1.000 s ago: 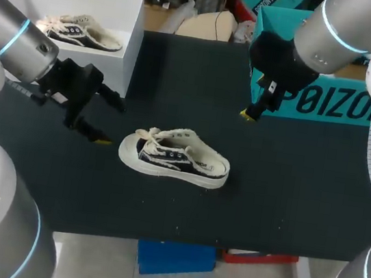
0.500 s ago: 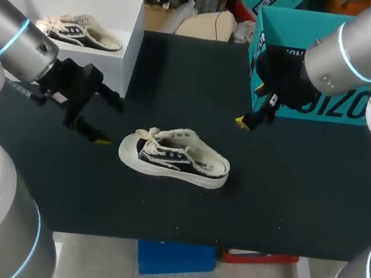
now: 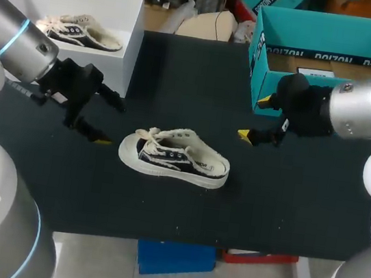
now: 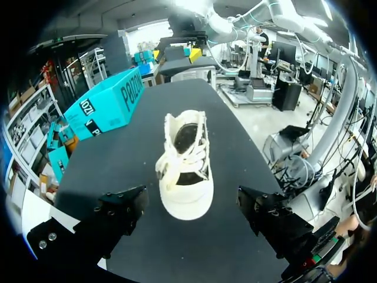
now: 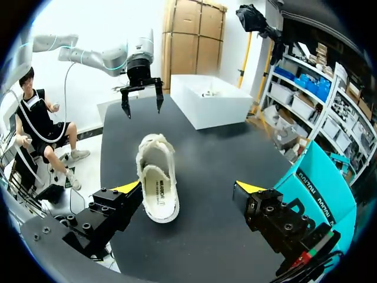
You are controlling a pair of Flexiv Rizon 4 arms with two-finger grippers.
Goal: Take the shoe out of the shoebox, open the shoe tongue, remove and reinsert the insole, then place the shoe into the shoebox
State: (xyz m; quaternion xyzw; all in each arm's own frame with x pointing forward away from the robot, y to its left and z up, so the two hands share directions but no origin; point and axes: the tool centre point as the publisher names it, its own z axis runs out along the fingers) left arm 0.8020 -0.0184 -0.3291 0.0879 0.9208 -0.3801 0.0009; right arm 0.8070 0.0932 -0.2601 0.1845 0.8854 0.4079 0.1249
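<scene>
A cream and black shoe (image 3: pixel 172 156) lies on its sole in the middle of the black table, toe toward my left arm. My left gripper (image 3: pixel 110 121) hangs open just off the toe; in the left wrist view the shoe (image 4: pixel 184 168) is straight ahead of the open left gripper (image 4: pixel 191 200). My right gripper (image 3: pixel 254 117) stands open a short way beyond the heel, apart from it. In the right wrist view the shoe (image 5: pixel 156 183) lies ahead of the right gripper (image 5: pixel 188 188), nearer one finger. The teal shoebox (image 3: pixel 259 49) stands open at the back right.
A white box (image 3: pixel 133 42) at the back left holds a second shoe (image 3: pixel 83 31). The teal shoebox (image 5: pixel 321 183) is close beside my right arm. Bare black table (image 3: pixel 287 202) surrounds the middle shoe.
My right arm has swung off the teal shoebox toward the table's right side, and its gripper has come down nearer the shoe's heel. The left arm and the shoe have not moved.
</scene>
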